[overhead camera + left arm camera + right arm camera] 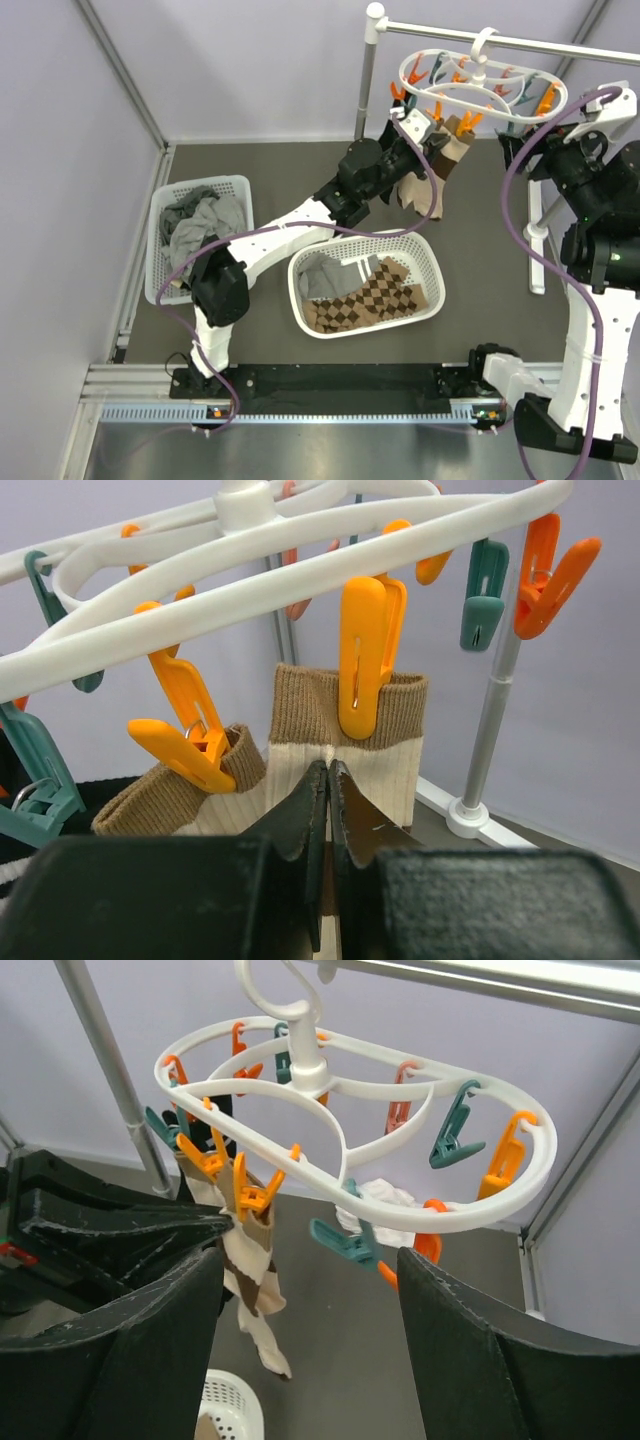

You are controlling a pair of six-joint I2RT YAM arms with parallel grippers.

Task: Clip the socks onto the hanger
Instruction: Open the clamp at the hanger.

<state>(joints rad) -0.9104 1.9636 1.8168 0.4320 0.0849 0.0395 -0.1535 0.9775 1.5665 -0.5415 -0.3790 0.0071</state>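
Observation:
The white oval hanger (482, 82) hangs by its hook from the rail, orange and teal pegs all round it. Two tan socks with brown bands (440, 165) dangle from its left end. In the left wrist view one tan sock (390, 770) is held at its cuff by an orange peg (368, 650). The other tan sock (175, 798) sits under a second orange peg (185, 742). My left gripper (328, 770) is shut, its tips pinching the cream fabric just below the first peg. My right gripper (310, 1290) stands wide open below the hanger's ring (430, 1222), holding nothing.
A white mesh basket (160, 255) at the left holds grey garments (195, 228). A second basket (430, 262) in the middle holds a brown diamond-patterned cloth (372, 300) and a grey piece (322, 282). The rail's upright pole (366, 85) stands left of the hanger.

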